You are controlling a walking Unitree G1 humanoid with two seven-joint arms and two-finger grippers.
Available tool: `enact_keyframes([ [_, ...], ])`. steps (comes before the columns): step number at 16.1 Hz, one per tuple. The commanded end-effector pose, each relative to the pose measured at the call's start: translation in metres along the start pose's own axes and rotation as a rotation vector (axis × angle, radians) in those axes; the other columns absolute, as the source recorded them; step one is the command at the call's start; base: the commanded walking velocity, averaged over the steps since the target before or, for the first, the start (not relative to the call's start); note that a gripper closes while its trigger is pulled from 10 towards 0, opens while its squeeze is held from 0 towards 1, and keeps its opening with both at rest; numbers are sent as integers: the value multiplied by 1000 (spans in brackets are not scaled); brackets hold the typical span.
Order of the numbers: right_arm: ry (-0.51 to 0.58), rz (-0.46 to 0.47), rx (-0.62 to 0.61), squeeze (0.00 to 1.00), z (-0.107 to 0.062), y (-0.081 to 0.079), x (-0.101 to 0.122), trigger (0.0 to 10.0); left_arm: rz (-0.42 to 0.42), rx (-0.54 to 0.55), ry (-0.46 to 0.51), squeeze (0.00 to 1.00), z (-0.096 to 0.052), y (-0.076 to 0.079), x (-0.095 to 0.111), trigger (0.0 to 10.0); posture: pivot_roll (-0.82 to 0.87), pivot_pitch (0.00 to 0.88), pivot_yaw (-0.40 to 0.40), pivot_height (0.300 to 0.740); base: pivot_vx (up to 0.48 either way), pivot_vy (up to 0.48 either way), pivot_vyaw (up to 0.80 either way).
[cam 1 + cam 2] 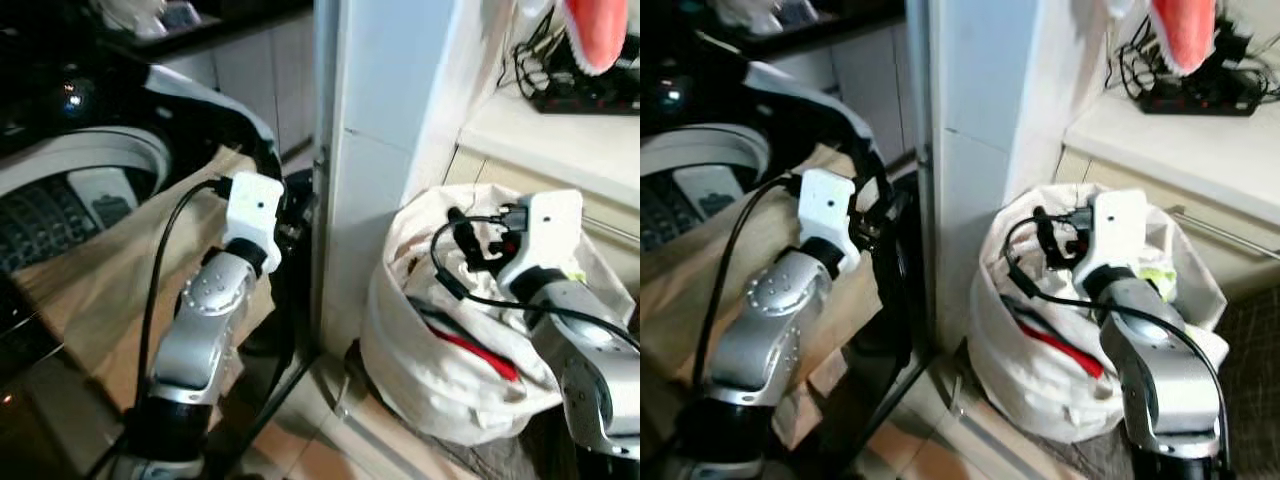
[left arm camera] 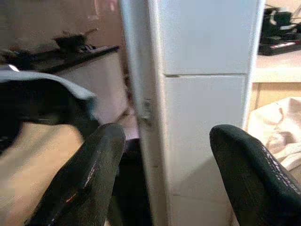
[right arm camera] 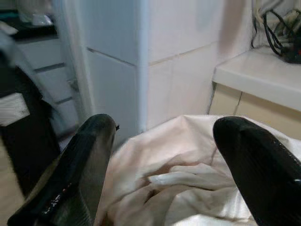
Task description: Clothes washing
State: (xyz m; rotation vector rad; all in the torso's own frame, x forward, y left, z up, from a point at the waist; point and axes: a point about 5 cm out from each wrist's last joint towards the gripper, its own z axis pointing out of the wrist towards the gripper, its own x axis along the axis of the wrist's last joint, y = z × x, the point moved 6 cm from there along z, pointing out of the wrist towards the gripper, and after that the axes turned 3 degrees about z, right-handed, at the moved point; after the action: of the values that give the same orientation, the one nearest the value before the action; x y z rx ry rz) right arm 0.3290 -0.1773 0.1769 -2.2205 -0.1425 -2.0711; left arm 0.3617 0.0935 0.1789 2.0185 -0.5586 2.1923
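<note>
White pillar [image 1: 385, 150] at centre, washing machine [image 1: 80, 190] far left, laundry bag [image 1: 440, 380] of clothes right. Right gripper [image 3: 164, 155] spread above bag, empty; left gripper [image 2: 164, 155] spread near pillar. Risk: fingers snag bag rim, tipping bag.

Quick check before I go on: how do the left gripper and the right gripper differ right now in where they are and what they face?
The left gripper is raised beside the beige cloth draped at the washing machine, facing the white pillar. The right gripper hangs over the open white fabric laundry bag, facing the crumpled pale clothes inside. Both have their fingers spread and hold nothing.
</note>
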Motion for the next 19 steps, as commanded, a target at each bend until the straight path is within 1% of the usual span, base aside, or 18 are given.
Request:
enact_keyframes([
  [1,-7,-14,1,0,0,2,2,10000,11,18,-1,0,1,-5,2,10000,-48,0,-12,740,0,0,0],
  [4,-33,-24,-8,0,2,6,-1,10000,15,14,3,0,0,-5,2,10000,-49,0,-8,740,0,0,0],
  [5,-57,-50,-6,0,2,9,-3,10000,13,5,7,0,0,-4,2,10000,-51,0,-6,740,0,0,0],
  [6,-160,-54,14,0,1,12,-16,10000,15,-5,19,0,1,-2,4,10000,-52,0,-5,740,0,0,0],
  [7,-240,-77,52,835,-2,16,-24,10000,14,-14,16,0,0,0,3,10000,-52,0,-5,740,0,0,0],
  [8,-312,-140,62,1000,-6,29,-27,10000,-14,-33,-10,0,0,2,-2,10000,-55,0,-4,740,0,0,0],
  [9,-322,-139,59,1000,-6,33,-27,10000,-20,-45,-8,0,0,3,-3,10000,-55,0,-4,740,0,0,0],
  [10,-361,-144,71,1000,-7,39,-27,10000,-9,-80,5,0,-1,6,-1,10000,-59,0,0,740,0,0,0],
  [11,-398,-151,93,1000,-7,42,-28,10000,1,-110,15,0,-1,9,1,10000,-59,0,0,740,0,0,0],
  [12,-425,-130,76,1000,-6,49,-29,10000,-17,-164,37,0,-3,16,6,10000,-59,0,2,740,0,0,0],
  [13,-453,-137,25,1000,-2,62,-31,10000,-51,-288,87,0,-9,32,18,10000,-59,0,2,740,0,0,0],
  [14,-472,-120,-1,1000,-1,68,-32,10000,-60,-370,103,0,-16,42,22,10000,-59,0,2,740,0,0,0],
  [15,-501,-124,-50,1000,3,80,-38,10000,-68,-466,115,0,-25,53,27,10000,-49,0,-2,740,0,0,0],
  [16,-527,-130,-88,1000,5,88,-42,10000,-64,-521,103,0,-30,58,27,10000,-48,0,-4,740,0,0,0],
  [17,-558,-86,-69,1000,5,85,-48,10000,-46,-521,91,0,-30,56,25,10000,-47,0,-5,740,0,0,0],
  [18,-589,-38,-50,0,5,81,-55,10000,-40,-520,84,0,-30,55,23,10000,-47,0,-5,740,0,0,0],
  [19,-601,-20,-47,0,4,80,-58,10000,-39,-523,82,0,-30,55,22,10000,-47,0,-5,740,0,0,0],
])
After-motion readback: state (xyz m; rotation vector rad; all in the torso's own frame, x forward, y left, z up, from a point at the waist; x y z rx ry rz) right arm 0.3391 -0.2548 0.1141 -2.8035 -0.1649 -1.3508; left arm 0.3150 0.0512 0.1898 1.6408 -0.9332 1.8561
